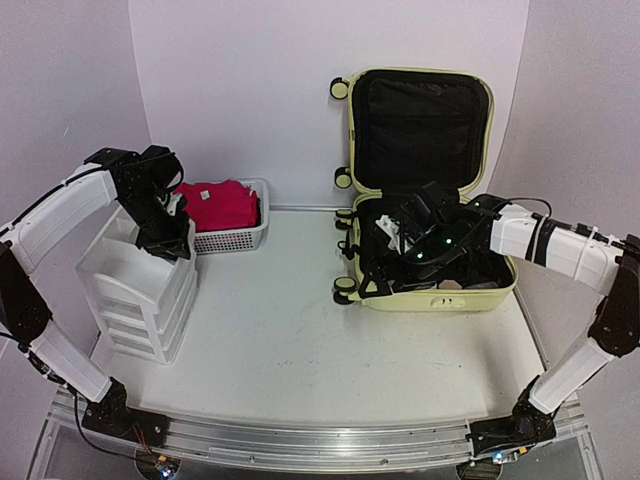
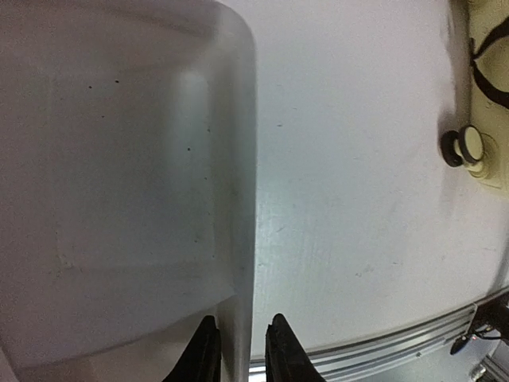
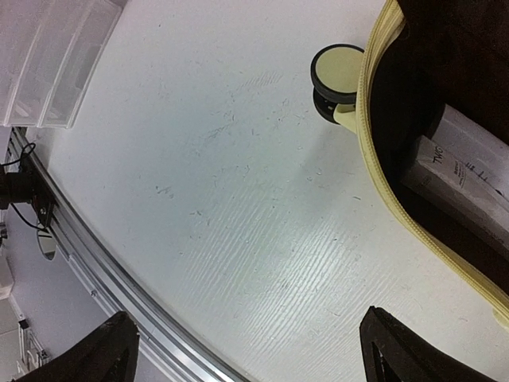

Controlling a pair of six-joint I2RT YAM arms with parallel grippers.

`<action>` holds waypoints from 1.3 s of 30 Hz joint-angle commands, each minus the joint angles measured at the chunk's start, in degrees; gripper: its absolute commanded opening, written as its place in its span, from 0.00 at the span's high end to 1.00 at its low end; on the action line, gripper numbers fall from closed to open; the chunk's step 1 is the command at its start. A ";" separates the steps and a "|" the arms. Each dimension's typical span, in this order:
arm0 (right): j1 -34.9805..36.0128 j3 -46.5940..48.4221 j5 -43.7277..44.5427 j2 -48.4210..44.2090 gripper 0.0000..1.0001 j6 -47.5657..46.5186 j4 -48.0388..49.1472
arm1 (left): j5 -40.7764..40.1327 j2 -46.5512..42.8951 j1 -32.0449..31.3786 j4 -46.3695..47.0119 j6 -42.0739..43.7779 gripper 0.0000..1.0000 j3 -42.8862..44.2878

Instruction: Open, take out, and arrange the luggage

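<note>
Two grippers: left gripper [image 2: 242, 322], nine o'clock, nearly closed astride drawer organiser [image 2: 119, 199] wall, grip uncertain; right gripper [image 3: 246, 318], three o'clock, spread wide over luggage [image 1: 440, 303], ready for unpacking.

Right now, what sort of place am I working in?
Probably a lab robot cell, not a home: bare white walls close round a white table, an aluminium rail runs along its near edge, and the luggage, basket and drawers look like staged props.
</note>
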 commanded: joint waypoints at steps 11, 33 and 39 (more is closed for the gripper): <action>0.08 1.52 -0.36 0.30 0.02 2.79 3.51 | 17.98 10.90 -4.87 11.29 -2.14 0.68 8.02; 1.57 3.85 -2.64 4.72 0.02 4.55 5.62 | 27.96 -0.83 17.44 11.87 6.62 0.17 16.25; 1.96 4.41 -3.63 5.61 0.02 4.98 6.58 | 31.05 -3.78 35.13 16.18 4.83 0.53 -0.04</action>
